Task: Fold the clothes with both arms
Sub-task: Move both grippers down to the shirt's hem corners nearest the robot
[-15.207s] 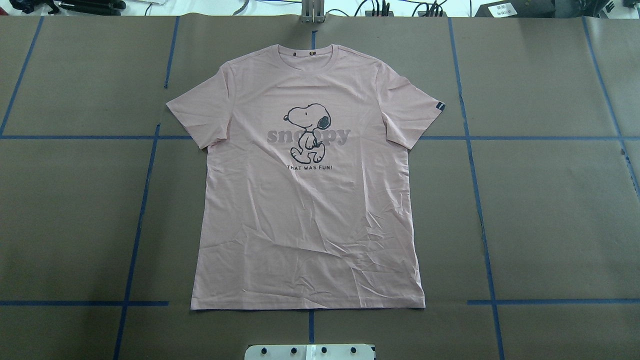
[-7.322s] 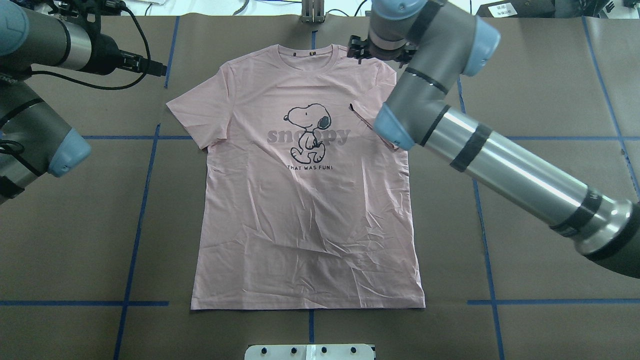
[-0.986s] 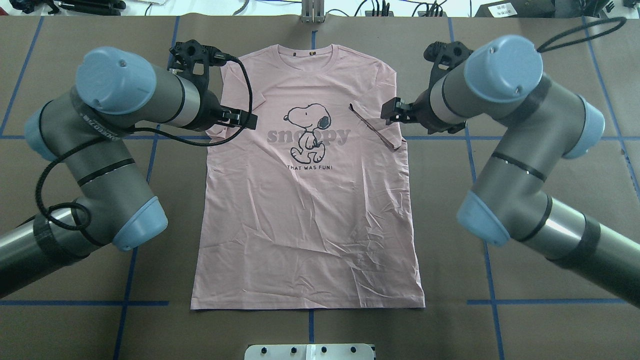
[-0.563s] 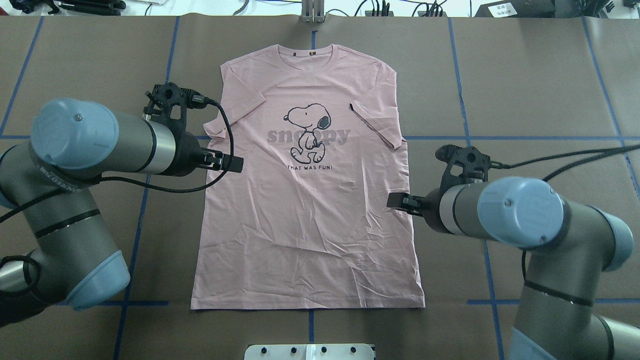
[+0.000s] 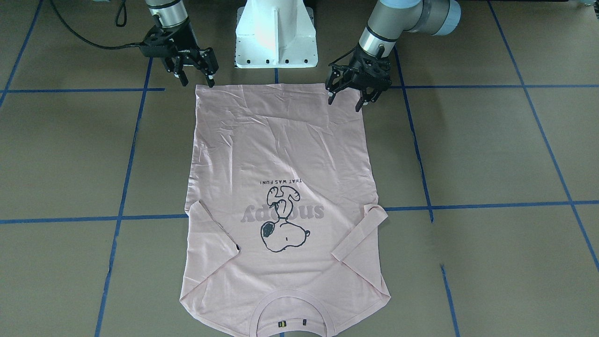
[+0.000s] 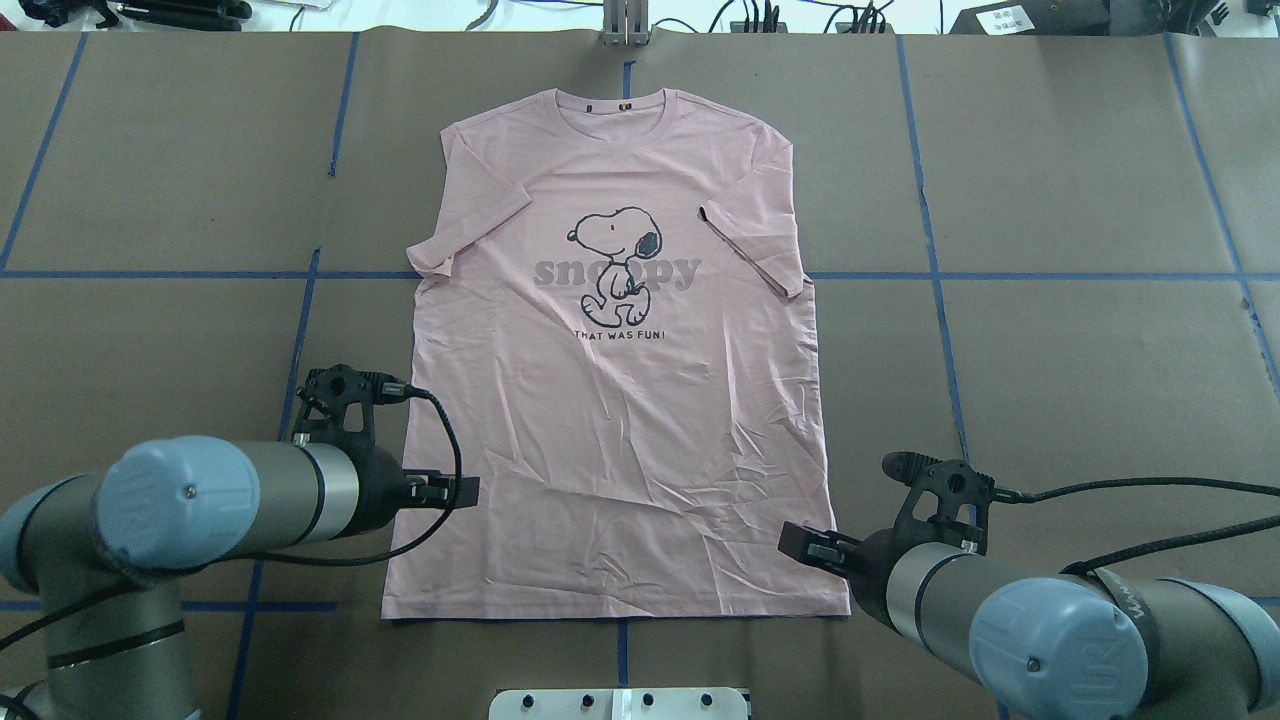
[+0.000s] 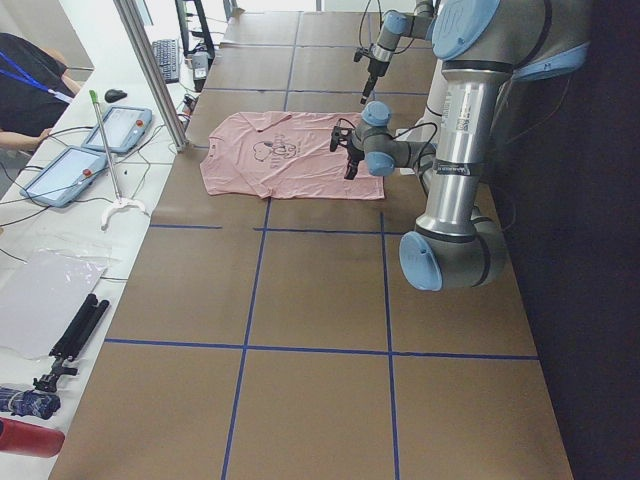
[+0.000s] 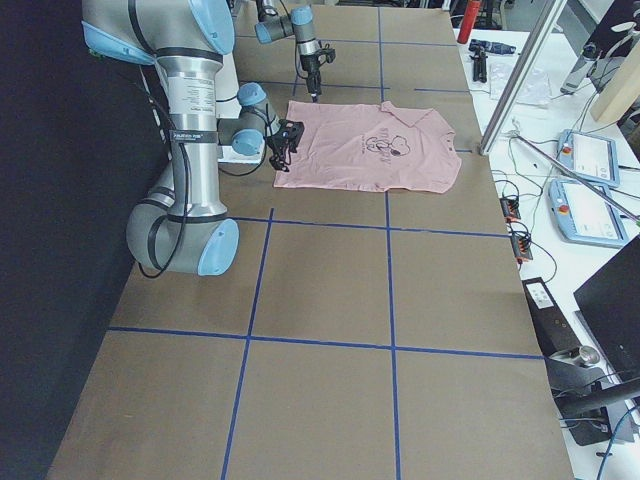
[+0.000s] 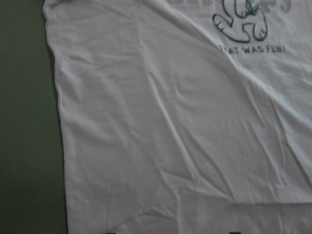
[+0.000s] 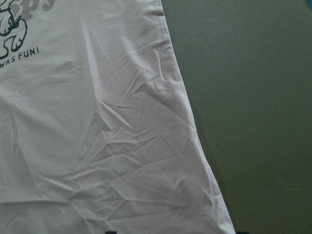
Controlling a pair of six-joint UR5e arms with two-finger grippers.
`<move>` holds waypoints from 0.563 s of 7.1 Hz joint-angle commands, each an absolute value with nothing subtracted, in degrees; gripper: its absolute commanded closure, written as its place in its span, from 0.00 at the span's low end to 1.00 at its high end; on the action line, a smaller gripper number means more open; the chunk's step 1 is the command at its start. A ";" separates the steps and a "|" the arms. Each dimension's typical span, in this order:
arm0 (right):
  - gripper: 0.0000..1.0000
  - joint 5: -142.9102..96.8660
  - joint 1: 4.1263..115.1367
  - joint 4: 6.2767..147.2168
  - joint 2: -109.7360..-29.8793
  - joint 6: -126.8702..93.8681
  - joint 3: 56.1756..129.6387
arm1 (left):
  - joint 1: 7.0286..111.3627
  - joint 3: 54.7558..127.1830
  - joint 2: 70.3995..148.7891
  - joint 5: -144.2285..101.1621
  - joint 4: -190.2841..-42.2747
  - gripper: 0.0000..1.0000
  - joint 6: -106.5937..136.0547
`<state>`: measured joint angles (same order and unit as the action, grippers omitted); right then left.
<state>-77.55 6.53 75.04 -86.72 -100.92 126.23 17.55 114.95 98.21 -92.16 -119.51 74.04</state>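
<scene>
Within the last second the black two-finger left gripper (image 5: 345,102) had left the left sleeve (image 6: 470,225) and drawn back toward the robot's edge of the brown paper-covered table (image 6: 1100,400). It hung by the left hem corner of the pale pink short-sleeved T-shirt (image 6: 620,420), fingers spread wide and gripping nothing. That sleeve, flat a moment earlier, lay turned in over the chest. The shirt itself had not shifted: it lay face up in the middle of the table, collar toward the far edge, hem toward the robot. The right sleeve (image 6: 750,250) was likewise folded inward, as it had been for some seconds. The black right gripper (image 5: 197,82) had made the same retreat and hovered by the right hem corner, equally wide open and empty. The sleeve stage therefore looked finished, and the pose suggested both corners would be pinched next to carry the hem toward the collar. By count: one T-shirt, two sleeves, both tucked; two arms, two grippers, neither holding cloth.
</scene>
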 commanded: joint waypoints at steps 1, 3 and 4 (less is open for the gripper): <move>0.12 -76.11 5.36 74.44 -87.01 -101.25 126.30 | 12.41 114.96 92.03 -87.99 -124.54 0.21 77.68; 0.11 -76.03 5.36 74.44 -87.01 -101.25 126.30 | 10.73 115.14 91.67 -87.89 -124.45 0.30 77.96; 0.11 -76.03 5.36 74.44 -87.01 -101.25 126.30 | 9.94 115.14 91.58 -87.80 -124.28 0.35 78.05</move>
<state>-76.07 5.39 74.45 -87.01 -101.25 126.30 10.98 115.10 91.79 -87.91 -124.36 77.88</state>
